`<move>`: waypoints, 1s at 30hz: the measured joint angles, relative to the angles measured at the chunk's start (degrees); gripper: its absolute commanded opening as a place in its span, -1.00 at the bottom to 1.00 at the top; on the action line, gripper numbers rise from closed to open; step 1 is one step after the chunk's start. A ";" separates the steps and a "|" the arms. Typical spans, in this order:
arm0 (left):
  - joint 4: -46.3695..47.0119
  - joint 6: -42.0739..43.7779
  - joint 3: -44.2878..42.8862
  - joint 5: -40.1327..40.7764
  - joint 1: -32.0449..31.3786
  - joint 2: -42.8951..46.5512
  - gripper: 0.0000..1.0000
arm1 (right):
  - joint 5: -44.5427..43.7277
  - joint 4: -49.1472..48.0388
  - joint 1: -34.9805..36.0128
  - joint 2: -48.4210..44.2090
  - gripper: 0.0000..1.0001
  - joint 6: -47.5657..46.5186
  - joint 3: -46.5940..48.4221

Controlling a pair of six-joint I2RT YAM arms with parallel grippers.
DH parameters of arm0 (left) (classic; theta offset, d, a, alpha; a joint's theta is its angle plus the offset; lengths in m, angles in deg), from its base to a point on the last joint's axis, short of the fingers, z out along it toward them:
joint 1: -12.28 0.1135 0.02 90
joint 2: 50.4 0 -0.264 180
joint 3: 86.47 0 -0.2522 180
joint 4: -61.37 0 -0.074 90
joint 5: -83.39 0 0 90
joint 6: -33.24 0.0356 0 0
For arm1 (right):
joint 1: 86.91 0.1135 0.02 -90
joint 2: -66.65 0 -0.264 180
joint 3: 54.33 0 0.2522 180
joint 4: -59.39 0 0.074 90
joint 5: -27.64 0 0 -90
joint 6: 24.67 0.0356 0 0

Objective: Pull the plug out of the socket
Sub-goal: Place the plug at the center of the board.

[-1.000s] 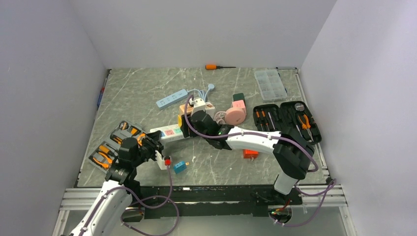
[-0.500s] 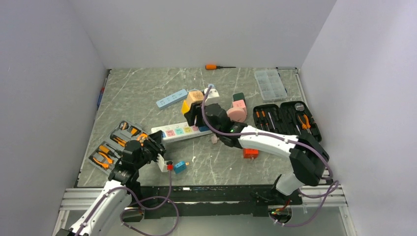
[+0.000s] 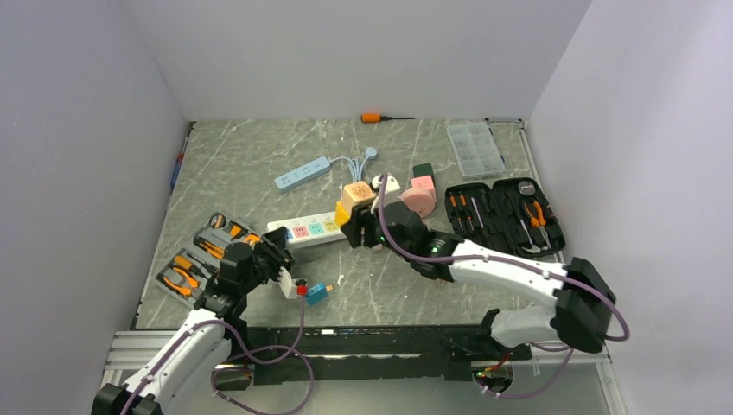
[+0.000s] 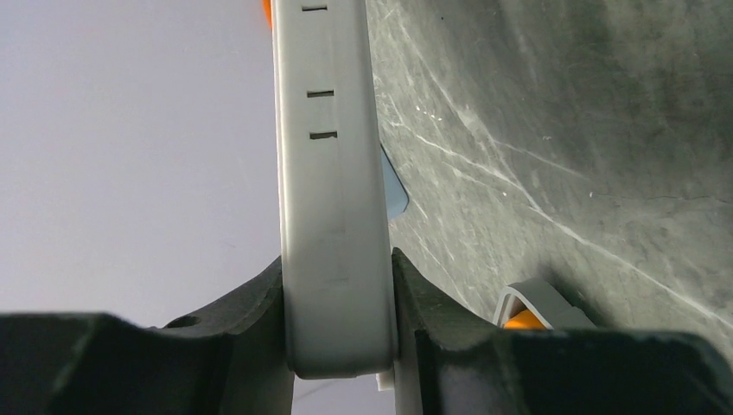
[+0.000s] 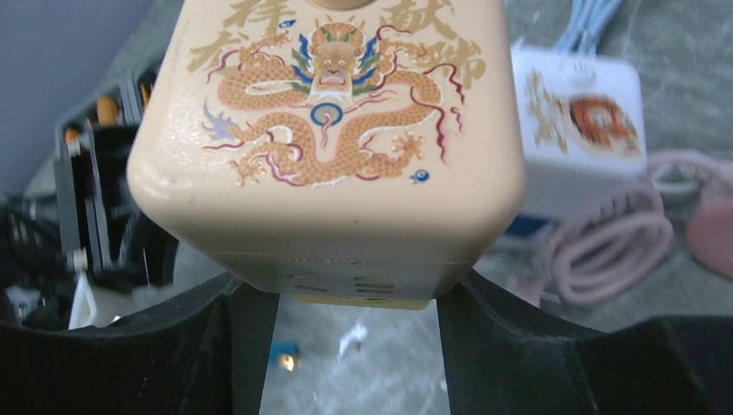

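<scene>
**Right gripper point(image 5: 354, 298) clenched on the dragon plug**

We see its two black fingers pressed against opposite sides of the plug point(image 5: 333, 147), low on the body. The plug is a cream cube printed with a gold dragon and gold characters, with a yellow base showing in the top view. It hangs at the right end of the socket point(image 3: 307, 230), which the left gripper holds up above the middle of the table point(image 3: 259, 164) with its pastel outlets facing up. We judge the plug free of the socket, though the top view leaves that unsure.

We take the cube to be light, rigid and smooth-sided, so flat opposite faces are the right hold. The strip looks light too and may rise with a tight plug.

The left gripper point(image 4: 337, 285) clamps the socket's white slotted body.
</scene>
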 measured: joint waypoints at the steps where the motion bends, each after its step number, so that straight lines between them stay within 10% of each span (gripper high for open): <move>1: 0.24 0.00 0.11 0.11 -0.02 -0.09 -0.80 | 0.22 2.62 0.33 -2.12 -1.00 -0.33 -1.14; 9: 1.18 0.00 0.24 0.42 -0.15 -0.70 -0.96 | 2.32 20.28 4.57 -9.68 -1.00 0.68 -4.17; 24: 1.42 0.00 0.55 0.83 -0.37 -0.50 -1.00 | 6.40 43.78 10.38 11.89 -1.00 1.27 8.13; 30: 1.16 0.02 0.81 0.87 -0.39 0.28 -1.00 | 6.80 45.05 10.75 16.44 0.09 1.29 12.00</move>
